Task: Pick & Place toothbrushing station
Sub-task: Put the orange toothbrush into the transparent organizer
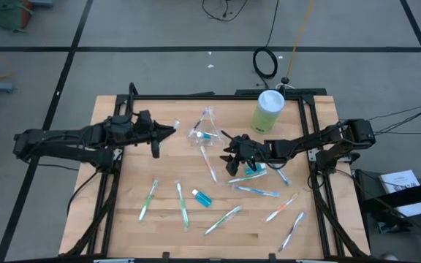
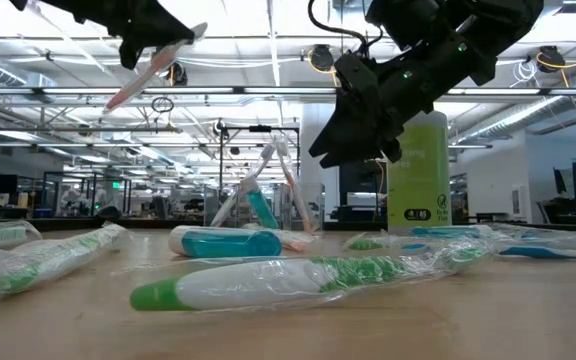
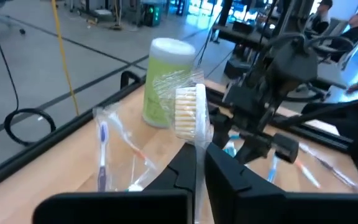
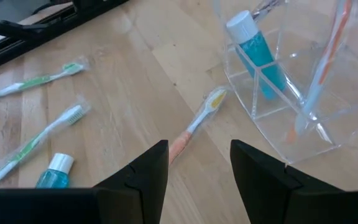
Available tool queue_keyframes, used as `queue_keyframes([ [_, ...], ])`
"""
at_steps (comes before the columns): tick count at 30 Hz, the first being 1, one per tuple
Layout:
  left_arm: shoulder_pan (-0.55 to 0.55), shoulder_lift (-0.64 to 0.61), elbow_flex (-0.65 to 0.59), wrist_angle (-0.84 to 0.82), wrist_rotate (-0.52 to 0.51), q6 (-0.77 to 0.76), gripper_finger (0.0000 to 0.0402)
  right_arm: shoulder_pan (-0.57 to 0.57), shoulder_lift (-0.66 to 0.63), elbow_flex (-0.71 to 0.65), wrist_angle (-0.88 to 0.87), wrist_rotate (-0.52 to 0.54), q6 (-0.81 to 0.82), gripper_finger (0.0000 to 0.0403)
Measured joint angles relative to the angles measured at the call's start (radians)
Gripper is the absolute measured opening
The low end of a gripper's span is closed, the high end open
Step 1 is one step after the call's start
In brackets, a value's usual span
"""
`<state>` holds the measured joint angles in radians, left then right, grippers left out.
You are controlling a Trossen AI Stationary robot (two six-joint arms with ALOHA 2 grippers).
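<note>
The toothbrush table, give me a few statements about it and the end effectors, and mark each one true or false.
1. The left end effector is shut on a wrapped toothbrush. True.
2. The right end effector grips a teal tube. False: its jaws stand open and empty above a toothbrush on the table.
3. The clear container already holds a teal tube. True.
4. The green cylinder lies on its side. False: it stands upright near the table's far edge.
5. One teal tube on the table lies outside the container. True.
</note>
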<state>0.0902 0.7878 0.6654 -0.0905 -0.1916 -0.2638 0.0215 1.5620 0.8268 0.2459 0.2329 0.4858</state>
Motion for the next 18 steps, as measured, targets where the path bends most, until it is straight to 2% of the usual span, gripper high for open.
queue_keyframes([
  [4,0.000,0.006,-0.002,0.052,0.000,0.008,0.0006,0.000,0.000,0.000,0.026,0.000,0.000,0.0165],
  [10,0.000,0.018,0.000,0.178,-0.001,0.029,0.0017,0.000,0.000,0.000,0.043,0.000,0.000,0.0166],
  [14,-0.004,0.082,-0.018,0.261,-0.019,0.034,0.0005,0.000,0.000,0.000,0.042,0.000,0.000,0.0165],
  [18,-0.014,0.190,-0.044,0.371,-0.044,0.006,0.0014,0.000,0.000,0.000,0.042,0.000,0.000,0.0166],
])
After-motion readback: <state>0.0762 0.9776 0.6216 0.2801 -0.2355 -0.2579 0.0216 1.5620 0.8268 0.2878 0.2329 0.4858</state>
